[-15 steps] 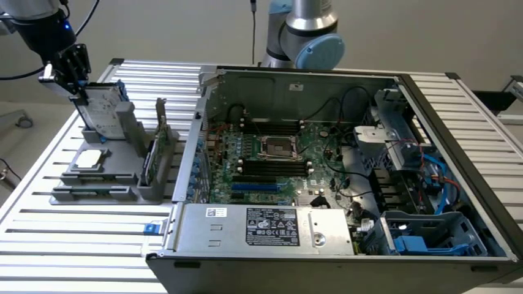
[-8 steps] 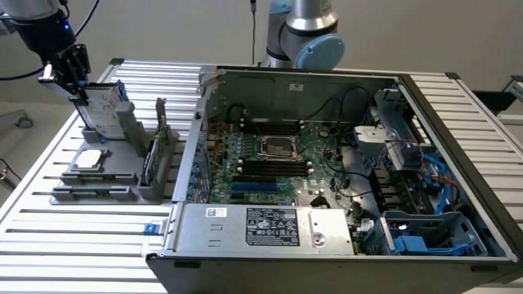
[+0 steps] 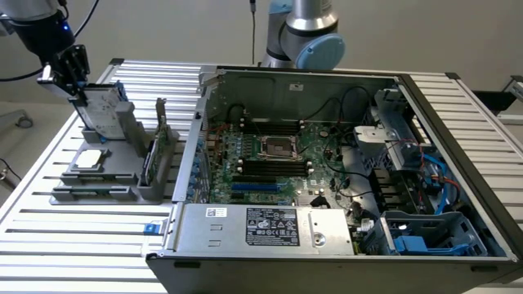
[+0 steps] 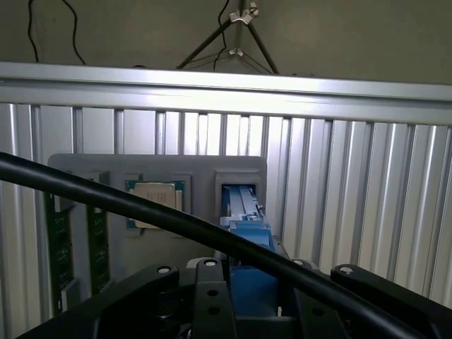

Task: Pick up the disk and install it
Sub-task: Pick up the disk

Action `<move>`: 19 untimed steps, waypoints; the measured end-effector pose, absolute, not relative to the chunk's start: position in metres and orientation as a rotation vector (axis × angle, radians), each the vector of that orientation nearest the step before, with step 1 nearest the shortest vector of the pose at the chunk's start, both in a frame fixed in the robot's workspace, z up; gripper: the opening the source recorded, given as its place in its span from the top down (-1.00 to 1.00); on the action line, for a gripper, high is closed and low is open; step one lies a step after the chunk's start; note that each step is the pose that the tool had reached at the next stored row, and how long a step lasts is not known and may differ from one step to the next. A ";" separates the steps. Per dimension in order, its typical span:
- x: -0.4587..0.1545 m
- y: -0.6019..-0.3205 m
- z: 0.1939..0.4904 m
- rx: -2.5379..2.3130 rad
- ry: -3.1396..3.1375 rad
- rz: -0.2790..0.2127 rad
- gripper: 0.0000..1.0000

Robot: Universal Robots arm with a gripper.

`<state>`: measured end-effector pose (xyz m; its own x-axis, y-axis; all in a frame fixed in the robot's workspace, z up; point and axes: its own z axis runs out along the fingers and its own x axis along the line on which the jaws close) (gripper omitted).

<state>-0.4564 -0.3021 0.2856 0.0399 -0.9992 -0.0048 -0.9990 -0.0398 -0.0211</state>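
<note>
Tool (image 3: 75, 79) is about halfway open and clamped on the top end of the disk (image 3: 105, 113), fingers on its 2 flat sides. The disk leans a bit, with its bottom end still down in the back slot of the grey holder (image 3: 106, 184) on the counter (image 3: 73, 226). It's tight there: a chip (image 3: 88, 159) lies just in front and a card (image 3: 151, 162) stands on edge beside it. There's plenty of free air above, and the open computer case (image 3: 327, 245) sits to the exterior view's right.

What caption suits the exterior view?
Robot gripper at a blue-framed silver rectangular hard drive in grey plastic holder beside open computer case.
</note>
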 end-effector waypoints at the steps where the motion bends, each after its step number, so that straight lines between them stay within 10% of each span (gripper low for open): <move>1: -0.456 -0.303 0.286 -2.252 2.164 -0.017 0.35; 19: -0.456 -0.310 0.287 -2.233 2.147 0.027 0.35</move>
